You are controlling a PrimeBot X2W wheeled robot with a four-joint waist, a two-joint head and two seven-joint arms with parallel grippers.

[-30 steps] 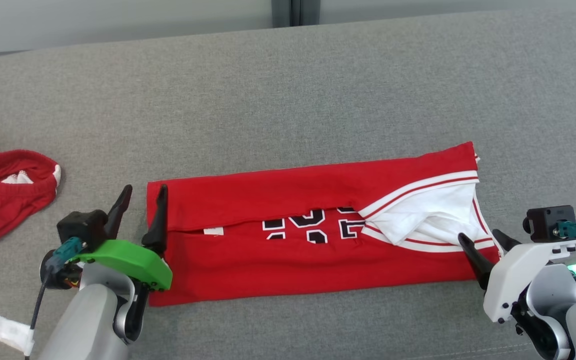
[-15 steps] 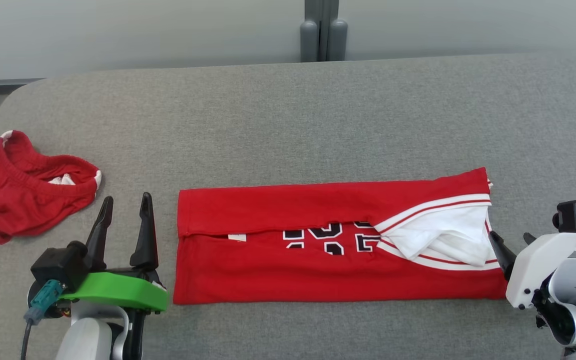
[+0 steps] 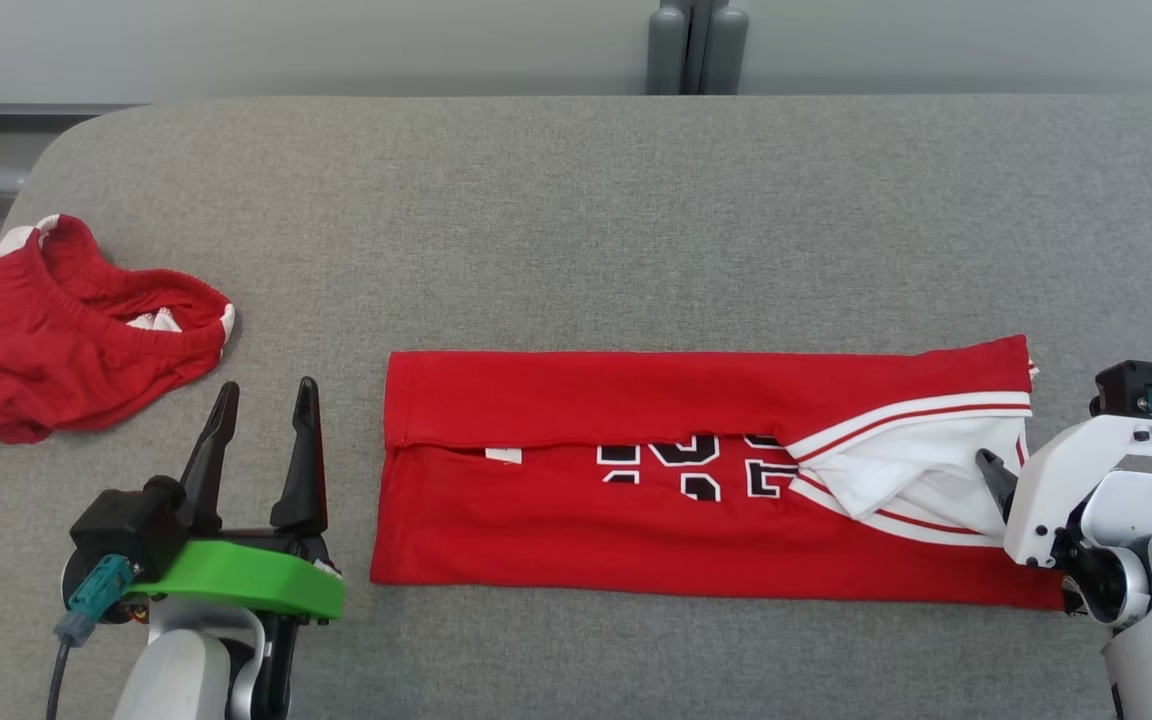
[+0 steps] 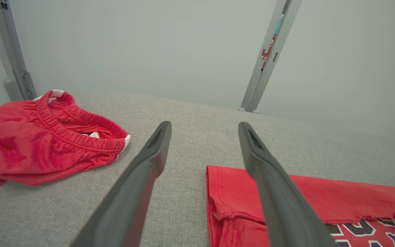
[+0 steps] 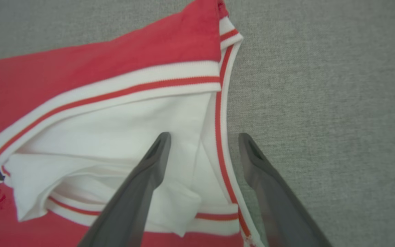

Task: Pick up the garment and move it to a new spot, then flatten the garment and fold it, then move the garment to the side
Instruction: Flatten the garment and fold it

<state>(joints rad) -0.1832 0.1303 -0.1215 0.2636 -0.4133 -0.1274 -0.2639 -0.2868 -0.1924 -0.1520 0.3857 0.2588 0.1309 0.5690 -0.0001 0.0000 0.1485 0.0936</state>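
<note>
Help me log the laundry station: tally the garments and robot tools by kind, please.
Folded red jersey: 1
Crumpled red shorts: 1
Open tools: 2, left tool and right tool
Total: 4

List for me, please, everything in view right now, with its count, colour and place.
jersey: one, red with white trim and black numerals, folded long across the surface's centre and right.
shorts: one, red, crumpled at the surface's far left.
padded surface: one, grey, under both garments.
upright rails: two, grey, behind the surface's far edge.
left gripper: one, dark fingers, open, beside the jersey's left end.
right gripper: one, dark fingers, open, over the jersey's white-trimmed right end.
</note>
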